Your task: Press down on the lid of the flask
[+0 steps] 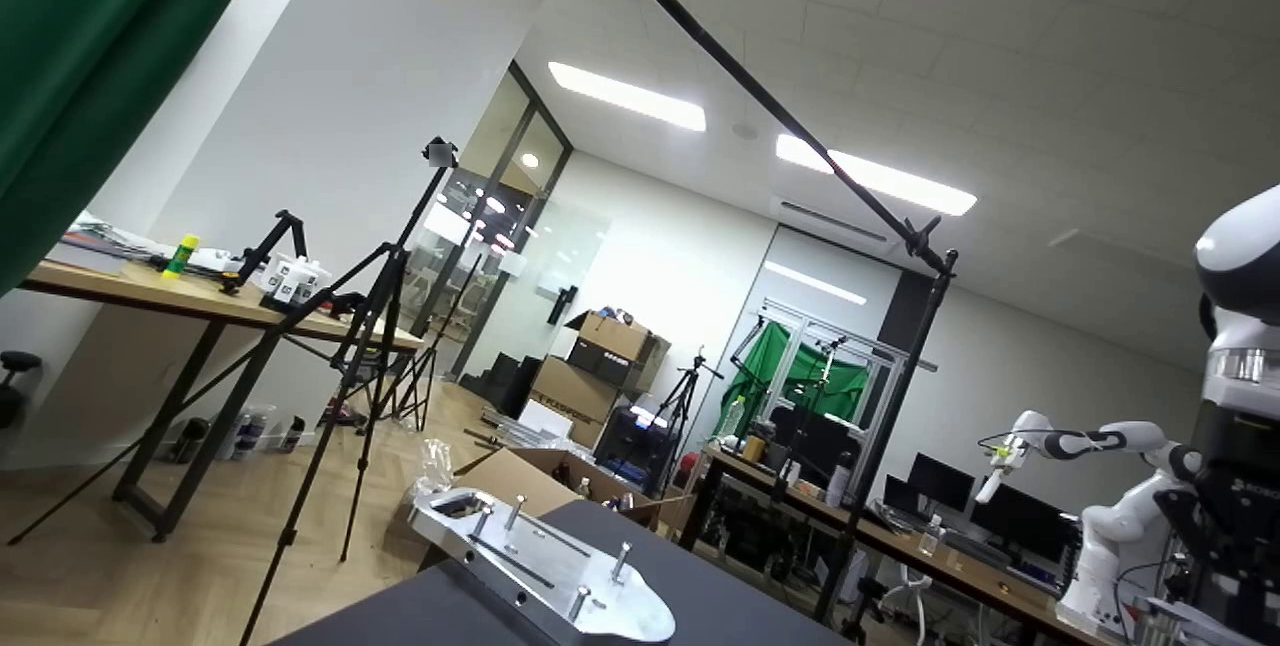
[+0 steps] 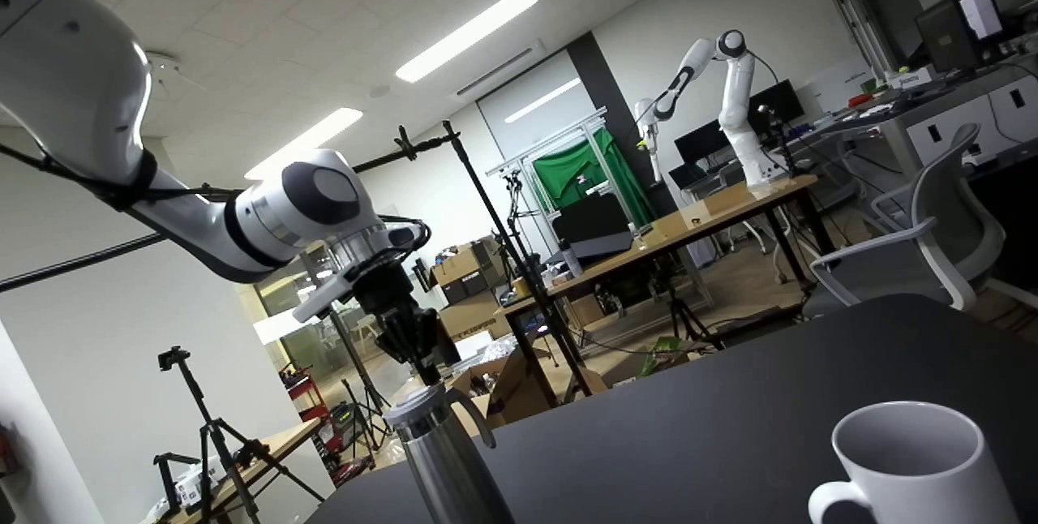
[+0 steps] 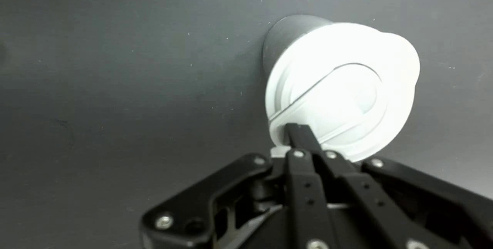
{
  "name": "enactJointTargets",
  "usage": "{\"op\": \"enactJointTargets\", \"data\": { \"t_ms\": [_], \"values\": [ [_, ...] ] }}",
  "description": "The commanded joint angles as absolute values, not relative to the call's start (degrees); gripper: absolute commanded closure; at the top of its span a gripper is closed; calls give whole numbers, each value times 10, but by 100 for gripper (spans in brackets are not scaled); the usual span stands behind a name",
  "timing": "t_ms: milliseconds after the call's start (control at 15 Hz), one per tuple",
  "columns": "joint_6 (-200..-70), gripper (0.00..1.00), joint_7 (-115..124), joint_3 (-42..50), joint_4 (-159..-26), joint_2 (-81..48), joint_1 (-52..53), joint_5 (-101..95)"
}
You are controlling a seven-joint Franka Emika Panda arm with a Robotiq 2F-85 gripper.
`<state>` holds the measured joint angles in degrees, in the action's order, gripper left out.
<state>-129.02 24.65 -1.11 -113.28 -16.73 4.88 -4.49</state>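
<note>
The flask (image 2: 454, 471) is a steel jug with a curved handle (image 2: 478, 418), standing on the dark table in an exterior view. Its pale lid (image 2: 415, 404) faces up; the lid (image 3: 346, 91) fills much of the wrist view, with a raised bar across it and a spout at upper right. My gripper (image 2: 430, 380) points down at the lid's handle side. In the wrist view the fingertips of the gripper (image 3: 298, 126) are together with nothing between them, over the end of the bar. They are at or just above the lid; I cannot tell if they touch.
A white mug (image 2: 916, 471) stands on the dark table (image 2: 689, 427), to the right of the flask in an exterior view. A metal plate with upright bolts (image 1: 545, 566) sits at the table edge in an exterior view. Tripods and boxes stand beyond the table.
</note>
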Motion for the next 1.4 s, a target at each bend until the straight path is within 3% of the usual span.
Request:
{"op": "enactJointTargets", "data": {
  "t_ms": [0, 667, 1333],
  "values": [
    [-1227, 69, 260, -2, -1107, -156, 64, -56],
    [-1107, 2, 261, 2, -1098, -94, 53, -67],
    [-1079, 0, 247, -2, -1102, -83, 47, -70]
  ]
}}
